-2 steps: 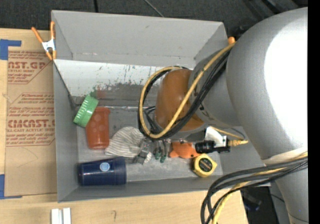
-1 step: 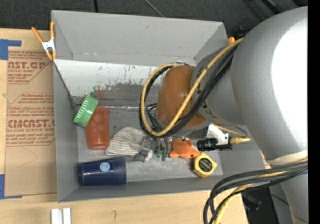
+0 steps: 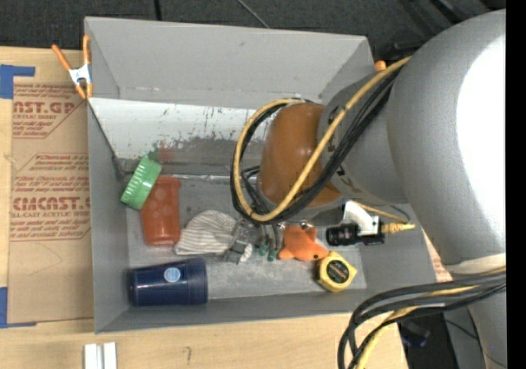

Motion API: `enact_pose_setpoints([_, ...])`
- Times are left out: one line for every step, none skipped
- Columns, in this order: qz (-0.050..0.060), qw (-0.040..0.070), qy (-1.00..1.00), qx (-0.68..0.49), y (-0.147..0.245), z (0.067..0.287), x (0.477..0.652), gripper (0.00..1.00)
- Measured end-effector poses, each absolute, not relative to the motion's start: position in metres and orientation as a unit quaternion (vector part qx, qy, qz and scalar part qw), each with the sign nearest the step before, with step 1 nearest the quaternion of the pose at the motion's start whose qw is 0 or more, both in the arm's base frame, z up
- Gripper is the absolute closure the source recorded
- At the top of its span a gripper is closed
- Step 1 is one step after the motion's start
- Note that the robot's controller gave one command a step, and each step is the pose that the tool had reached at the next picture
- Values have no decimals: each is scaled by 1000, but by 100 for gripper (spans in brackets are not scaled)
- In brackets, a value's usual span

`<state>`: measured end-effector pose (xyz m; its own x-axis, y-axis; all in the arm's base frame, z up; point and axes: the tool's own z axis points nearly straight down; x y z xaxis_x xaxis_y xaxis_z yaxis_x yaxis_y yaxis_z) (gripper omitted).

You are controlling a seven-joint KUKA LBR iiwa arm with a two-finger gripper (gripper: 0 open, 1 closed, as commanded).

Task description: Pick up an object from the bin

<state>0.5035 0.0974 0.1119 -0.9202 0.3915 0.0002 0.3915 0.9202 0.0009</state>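
The gripper is low in the grey metal bin, its tip down near the floor under the arm's cables. Whether it is spread or closed I cannot tell, and nothing can be seen gripped in it.

Right against it, on the view's left, lies a crumpled white cloth with grey stripes, its near edge touching or almost touching the tip. Just beside the gripper on the other side sits a small orange plastic piece. Beyond that piece are a round yellow tape measure and a small black-and-white gadget.

Further out past the cloth lie an orange plastic bottle with a green ribbed cap and a dark blue cylinder.

As I judge it, the descent is done. The grasp is unconfirmed and the lift is left to do, with the cloth the likeliest catch.
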Motion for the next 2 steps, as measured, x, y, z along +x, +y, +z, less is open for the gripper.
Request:
enact_pose_setpoints([0,1,-980,-200,97,121,503,100])
enact_pose_setpoints([-1,0,-980,-200,98,129,503,100])
